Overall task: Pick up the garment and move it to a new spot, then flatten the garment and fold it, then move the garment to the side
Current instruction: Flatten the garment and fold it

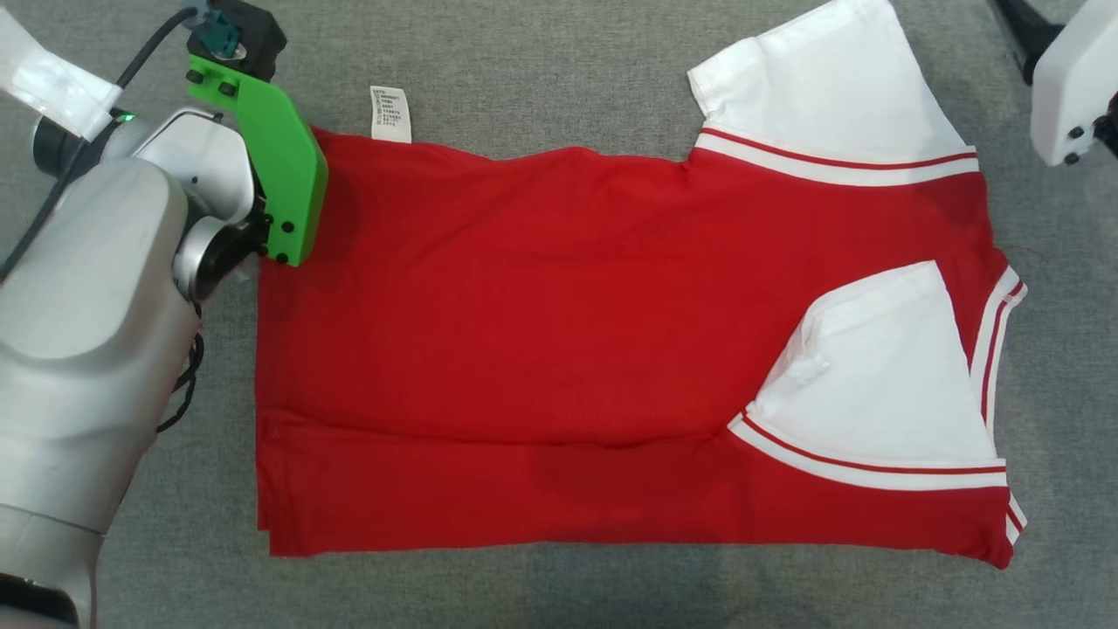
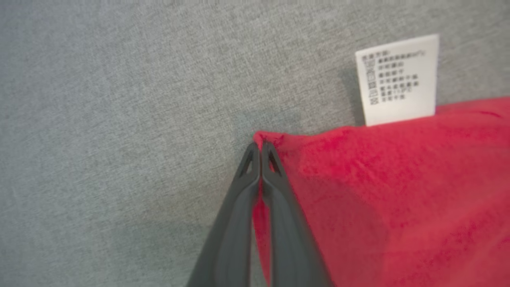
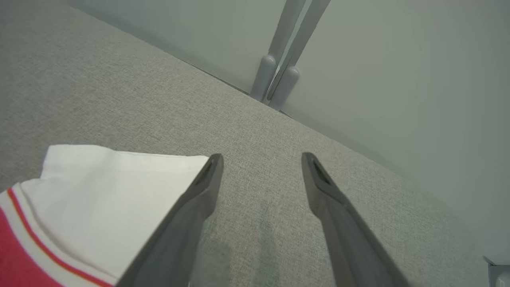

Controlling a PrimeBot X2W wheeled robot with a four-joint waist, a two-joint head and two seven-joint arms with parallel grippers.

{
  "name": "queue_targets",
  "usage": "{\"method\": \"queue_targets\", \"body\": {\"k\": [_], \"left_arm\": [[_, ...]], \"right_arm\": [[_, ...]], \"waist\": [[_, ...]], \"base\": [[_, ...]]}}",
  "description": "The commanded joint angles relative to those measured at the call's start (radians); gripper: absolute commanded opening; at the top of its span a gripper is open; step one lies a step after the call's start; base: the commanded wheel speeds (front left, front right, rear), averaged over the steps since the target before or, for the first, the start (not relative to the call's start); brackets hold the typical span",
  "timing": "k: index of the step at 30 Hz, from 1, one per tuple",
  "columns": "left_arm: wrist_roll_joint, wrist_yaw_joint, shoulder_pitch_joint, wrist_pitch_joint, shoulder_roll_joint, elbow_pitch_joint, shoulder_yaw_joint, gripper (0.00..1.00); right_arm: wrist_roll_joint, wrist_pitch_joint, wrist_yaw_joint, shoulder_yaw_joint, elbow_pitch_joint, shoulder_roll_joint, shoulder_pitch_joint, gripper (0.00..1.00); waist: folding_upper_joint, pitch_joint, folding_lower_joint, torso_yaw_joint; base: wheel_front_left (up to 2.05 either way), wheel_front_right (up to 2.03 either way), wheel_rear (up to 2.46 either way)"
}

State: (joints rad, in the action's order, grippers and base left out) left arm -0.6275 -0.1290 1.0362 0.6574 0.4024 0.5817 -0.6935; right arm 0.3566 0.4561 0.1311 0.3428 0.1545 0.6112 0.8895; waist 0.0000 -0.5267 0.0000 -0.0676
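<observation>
The garment [image 1: 559, 349] is a red shirt with white sleeves, spread flat on the grey cloth surface with its lower part folded up. A white care label [image 1: 390, 114] sticks out at its far left edge. My left gripper [image 2: 261, 145] is shut on the garment's [image 2: 398, 199] far left corner, and red cloth shows between the fingers beside the label [image 2: 398, 79]. In the head view the left arm's green bracket [image 1: 271, 166] covers that corner. My right gripper [image 3: 261, 159] stands open above the bare surface, just right of the upper white sleeve [image 3: 111, 191].
The grey cloth surface [image 1: 559, 52] runs all around the shirt. The right arm's white housing [image 1: 1070, 83] sits at the top right corner. Beyond the surface's far edge stand a pale wall and two grey posts [image 3: 279, 71].
</observation>
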Motion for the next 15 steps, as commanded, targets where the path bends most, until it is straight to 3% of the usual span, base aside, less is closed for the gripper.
{"method": "queue_targets", "body": {"k": [1,6,12,15], "left_arm": [[-0.01,-0.003,0.003,-0.009,-0.034,0.01,-0.023,0.0],[-0.001,-0.004,0.009,-0.032,-0.074,0.05,-0.068,0.0],[0.0,-0.006,0.029,-0.058,-0.129,0.109,-0.11,0.0],[-0.003,-0.006,0.041,-0.077,-0.158,0.14,-0.121,0.0]], "right_arm": [[0.014,0.004,-0.001,-0.012,0.028,0.0,0.023,1.0],[0.067,0.091,-0.001,-0.003,0.122,-0.005,0.069,1.0],[0.261,0.291,-0.001,-0.074,0.222,-0.031,0.09,1.0],[0.236,0.318,-0.001,-0.074,0.209,-0.019,0.114,1.0]], "waist": [[0.0,-0.018,0.0,-0.024],[0.0,-0.019,0.0,-0.049],[0.0,0.005,0.0,-0.09],[0.0,0.015,0.0,-0.105]], "base": [[0.0,0.0,0.0],[0.0,0.0,0.0],[0.0,0.0,0.0],[0.0,0.0,0.0]]}}
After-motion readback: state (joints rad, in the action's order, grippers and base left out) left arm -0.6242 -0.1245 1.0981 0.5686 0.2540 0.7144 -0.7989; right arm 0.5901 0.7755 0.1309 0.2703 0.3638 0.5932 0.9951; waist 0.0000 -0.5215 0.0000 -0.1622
